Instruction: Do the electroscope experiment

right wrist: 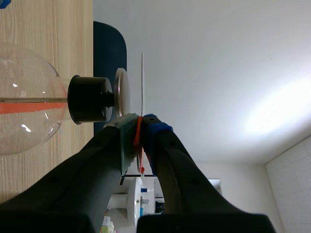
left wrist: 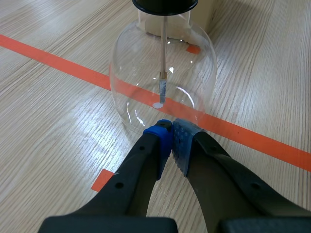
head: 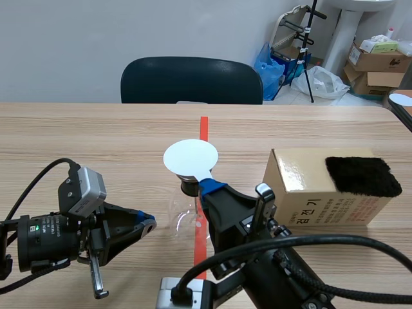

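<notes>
Electroscope [left wrist: 146, 63] stands on the table. Right gripper [right wrist: 140, 127] pinches a white disc [head: 190, 158] over it. Left gripper [left wrist: 171, 130] is closed and empty, just beside its glass.

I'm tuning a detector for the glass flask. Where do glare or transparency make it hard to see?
Scene view: the flask nearly vanishes against the table, just faint white highlights. Left wrist view: bright streaks on its wall, orange tape showing through. Right wrist view: small glints only, outline clear.
</notes>
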